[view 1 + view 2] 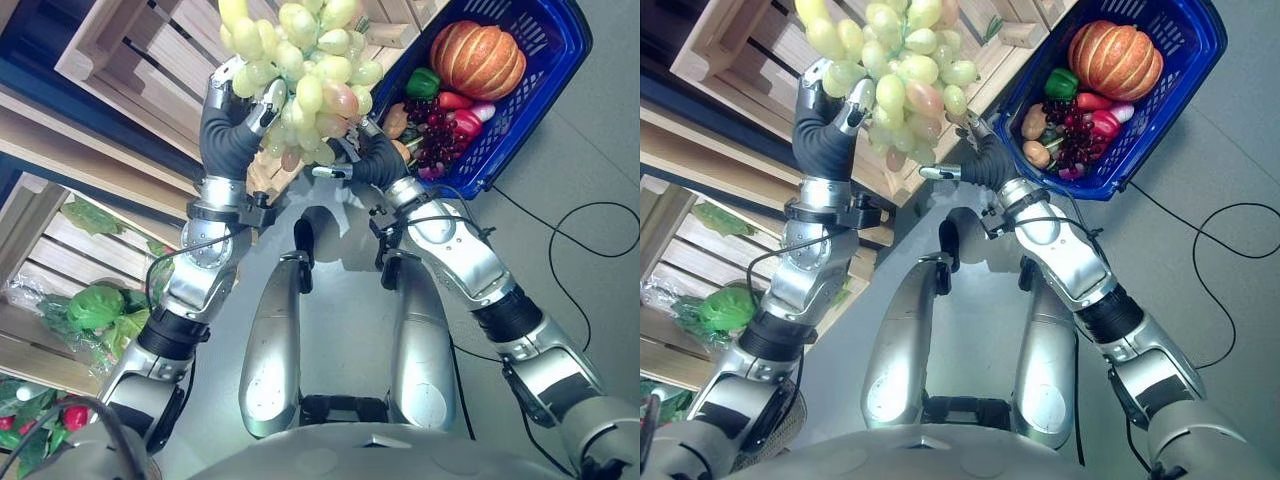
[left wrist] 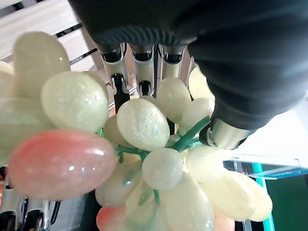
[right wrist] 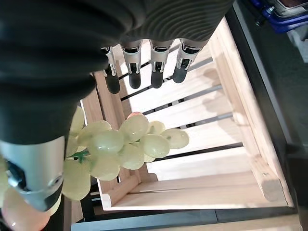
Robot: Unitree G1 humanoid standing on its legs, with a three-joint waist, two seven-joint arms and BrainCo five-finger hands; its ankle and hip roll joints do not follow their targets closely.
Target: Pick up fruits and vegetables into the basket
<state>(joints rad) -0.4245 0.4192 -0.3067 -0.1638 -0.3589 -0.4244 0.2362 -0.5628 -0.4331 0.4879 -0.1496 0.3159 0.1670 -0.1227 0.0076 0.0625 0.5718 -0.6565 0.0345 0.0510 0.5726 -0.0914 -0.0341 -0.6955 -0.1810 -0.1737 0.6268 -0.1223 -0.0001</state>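
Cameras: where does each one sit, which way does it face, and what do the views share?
Left eye and right eye views: on the head, looking down at both arms, the grape bunch in the left hand, the blue basket.
Left wrist view: along its fingers into the grapes.
Right wrist view: along the right hand toward a wooden crate.
Shared: the grapes.

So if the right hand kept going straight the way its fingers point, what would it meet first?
Probably the slatted floor of the empty wooden crate: the right hand's fingers aim into it. The grape bunch hangs beside that line; depth is unclear.
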